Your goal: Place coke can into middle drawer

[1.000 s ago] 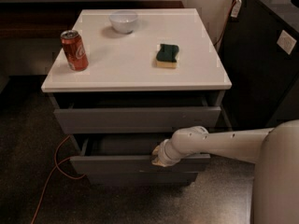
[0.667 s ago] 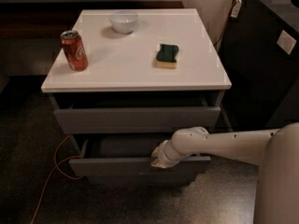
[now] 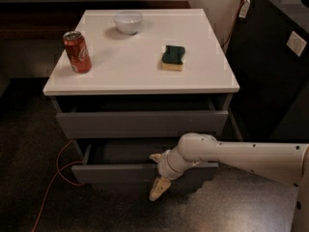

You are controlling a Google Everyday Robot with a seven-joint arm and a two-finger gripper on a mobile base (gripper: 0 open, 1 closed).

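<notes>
The coke can (image 3: 77, 52) stands upright on the white cabinet top (image 3: 203, 76), near its left edge. The middle drawer (image 3: 113, 174) is pulled out, and its grey inside shows behind the front panel. My gripper (image 3: 157, 173) is at the top edge of that drawer front, right of centre. It is open: one finger (image 3: 155, 157) reaches over the inside and the other hangs down in front of the panel. It holds nothing and is far below and to the right of the can.
A white bowl (image 3: 128, 21) sits at the back of the top and a green-and-yellow sponge (image 3: 173, 57) right of centre. The top drawer (image 3: 140, 123) stands slightly out. A black cabinet (image 3: 277, 57) is at the right and an orange cable (image 3: 53, 187) lies on the floor at the left.
The gripper's fingers have spread apart at the drawer front, and the lower one now hangs down in front of the panel. The can, bowl and sponge have not moved.
</notes>
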